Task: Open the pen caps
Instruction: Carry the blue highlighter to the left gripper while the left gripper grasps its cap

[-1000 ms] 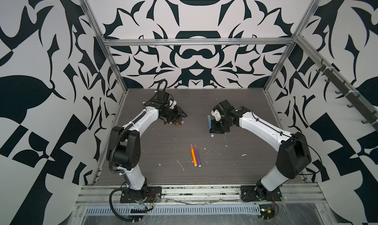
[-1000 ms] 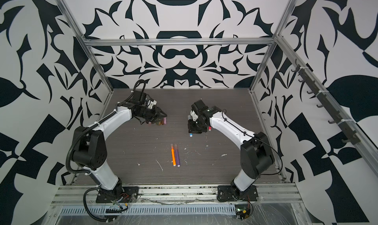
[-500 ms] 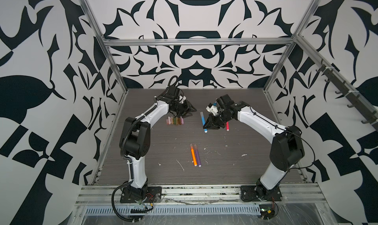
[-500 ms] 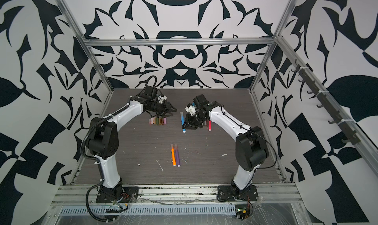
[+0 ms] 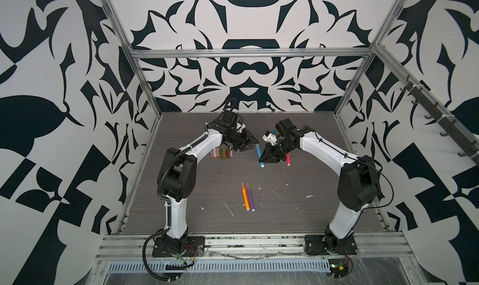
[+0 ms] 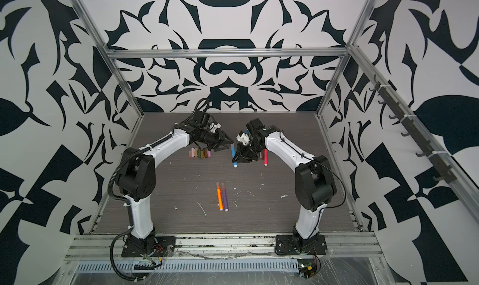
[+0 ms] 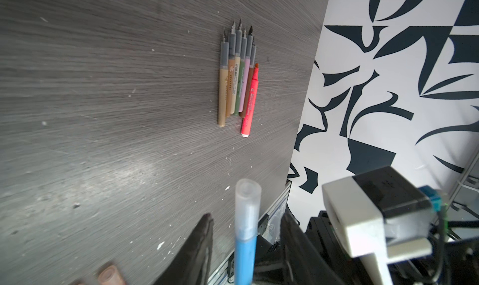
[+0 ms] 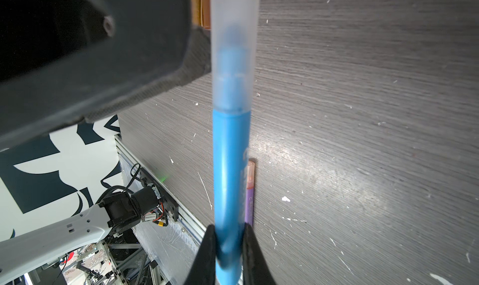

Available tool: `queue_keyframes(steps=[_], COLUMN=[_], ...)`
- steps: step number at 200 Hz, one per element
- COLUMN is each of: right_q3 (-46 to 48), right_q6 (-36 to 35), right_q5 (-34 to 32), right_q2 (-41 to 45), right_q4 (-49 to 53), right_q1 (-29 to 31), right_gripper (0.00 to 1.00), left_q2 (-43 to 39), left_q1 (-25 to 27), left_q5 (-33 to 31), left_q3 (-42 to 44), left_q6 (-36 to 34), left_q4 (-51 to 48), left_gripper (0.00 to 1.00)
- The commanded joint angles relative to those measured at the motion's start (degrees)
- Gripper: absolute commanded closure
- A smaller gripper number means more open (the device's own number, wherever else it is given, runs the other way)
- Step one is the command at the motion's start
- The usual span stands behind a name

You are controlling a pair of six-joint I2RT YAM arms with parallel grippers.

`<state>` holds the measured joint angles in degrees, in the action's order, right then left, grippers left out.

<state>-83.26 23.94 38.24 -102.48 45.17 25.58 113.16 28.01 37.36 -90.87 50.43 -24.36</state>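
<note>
Over the rear-middle of the surface (image 5: pixel 298 219), right claw (image 8: pixel 229 244) is clamped on the blue pen (image 8: pixel 230 154) barrel and left claw (image 7: pixel 246 215) gapes astride its translucent cap (image 7: pixel 247 200); an off-centre close could skew the pen or slip off the cap.

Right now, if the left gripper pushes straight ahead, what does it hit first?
Likely the cap of the blue pen, standing between the left gripper's open jaws; the right gripper holds that pen. Depth is unclear.
</note>
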Motion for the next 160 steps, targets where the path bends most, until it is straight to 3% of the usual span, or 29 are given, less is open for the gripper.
queue_keyframes(steps=[1,72,143,160], right_q3=[-2.2,-1.9,-1.1,-1.1], right_q6=[-1.3,-1.5,-1.7,-1.7], right_q5=[2.2,2.7,1.8,1.4], right_q2=[1.5,2.2,3.3,3.5], right_q4=[0.5,0.6,0.6,0.6], right_q1=[-0.2,-0.4,-0.7,-0.8], right_gripper=[1.00,1.00,1.00,1.00], left_q2=[1.8,2.7,2.2,1.8], left_q1=[0.3,1.1,1.4,1.6], left_q5=[0.5,0.6,1.1,1.3], left_q3=[-1.8,-2.8,-2.8,-2.8], left_q6=[1.1,1.5,1.6,1.6], left_q4=[0.8,0.8,0.8,1.0], left_gripper=[0.54,0.63,0.88,0.99])
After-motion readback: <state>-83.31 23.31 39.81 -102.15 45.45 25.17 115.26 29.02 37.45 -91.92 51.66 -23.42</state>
